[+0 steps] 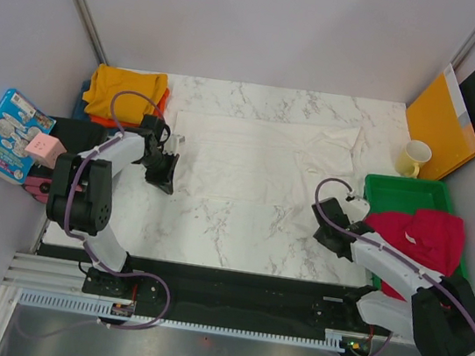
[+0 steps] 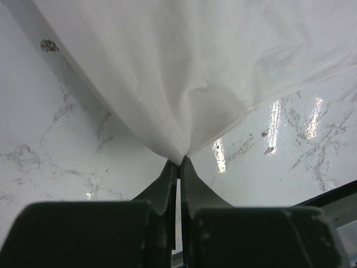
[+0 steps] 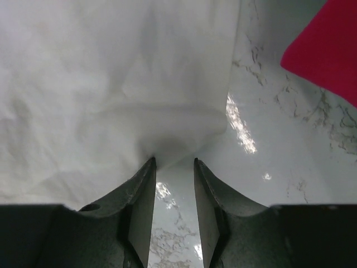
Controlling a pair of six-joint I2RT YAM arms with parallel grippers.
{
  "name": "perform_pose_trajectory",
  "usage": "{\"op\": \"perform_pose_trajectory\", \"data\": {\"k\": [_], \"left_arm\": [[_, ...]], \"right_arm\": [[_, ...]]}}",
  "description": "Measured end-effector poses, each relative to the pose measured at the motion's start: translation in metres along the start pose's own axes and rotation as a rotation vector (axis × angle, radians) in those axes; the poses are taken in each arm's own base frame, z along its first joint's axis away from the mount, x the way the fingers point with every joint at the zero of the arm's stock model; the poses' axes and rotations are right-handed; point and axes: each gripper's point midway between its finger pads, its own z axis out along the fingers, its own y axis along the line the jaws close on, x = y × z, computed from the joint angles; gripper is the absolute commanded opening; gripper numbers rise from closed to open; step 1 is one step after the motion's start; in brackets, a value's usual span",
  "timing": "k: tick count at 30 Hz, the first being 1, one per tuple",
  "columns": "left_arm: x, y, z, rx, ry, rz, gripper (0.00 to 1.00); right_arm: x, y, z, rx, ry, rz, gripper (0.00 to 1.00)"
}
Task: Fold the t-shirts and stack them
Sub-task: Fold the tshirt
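White t-shirt (image 1: pixel 249 158) is lying spread across the middle of the table (image 1: pixel 239 231), running from centre-left toward the upper right of the top view, with one sleeve rumpled there.

My left claw (image 2: pixel 179 162) is pinching the shirt's left edge. The fingers are fully closed and the cloth is tenting up from the tips.

My right claw (image 3: pixel 174 163) is standing partly open at the right hem, gripping nothing. Bare marble is showing between the fingers. The hem may be brushing the fingertip (image 3: pixel 149 167) at frame left, but that is hard to tell.

Handling: the cloth is looking thin, light and limp, draping and creasing rather than holding shape. I am judging the hem corners the best hold, bitten deep enough against slipping.

Crimson shirt (image 1: pixel 428 236) is lying over the green tray (image 1: pixel 391 189) at right.
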Motion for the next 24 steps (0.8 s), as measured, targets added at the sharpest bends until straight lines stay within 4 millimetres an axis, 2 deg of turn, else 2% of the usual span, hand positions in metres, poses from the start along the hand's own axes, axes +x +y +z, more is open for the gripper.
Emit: {"op": "perform_pose_trajectory", "data": {"k": [2,5,6,9,17,21,22,24], "left_arm": [[0.000,0.000,0.000,0.000,0.000,0.000,0.02],[0.000,0.000,0.000,0.000,-0.001,0.001,0.02],[0.000,0.000,0.000,0.000,0.000,0.000,0.02],[0.000,0.000,0.000,0.000,0.000,0.000,0.02],[-0.001,0.000,0.001,0.003,0.005,-0.001,0.02],[0.000,0.000,0.003,0.006,0.009,-0.002,0.02],[0.000,0.000,0.003,0.006,0.009,-0.003,0.02],[0.000,0.000,0.003,0.007,0.010,-0.003,0.02]], "right_arm": [[-0.004,0.005,0.004,0.005,-0.017,0.001,0.39],[-0.011,0.013,0.009,0.002,-0.039,0.008,0.24],[-0.013,0.016,0.010,-0.005,-0.046,0.017,0.13],[-0.013,0.020,0.010,-0.022,-0.048,0.026,0.00],[-0.015,0.016,-0.001,-0.035,-0.046,0.021,0.00],[-0.028,0.021,-0.015,-0.063,-0.081,0.020,0.00],[-0.035,0.025,-0.020,-0.073,-0.094,0.021,0.06],[-0.046,0.033,-0.026,-0.092,-0.112,0.025,0.28]]}}
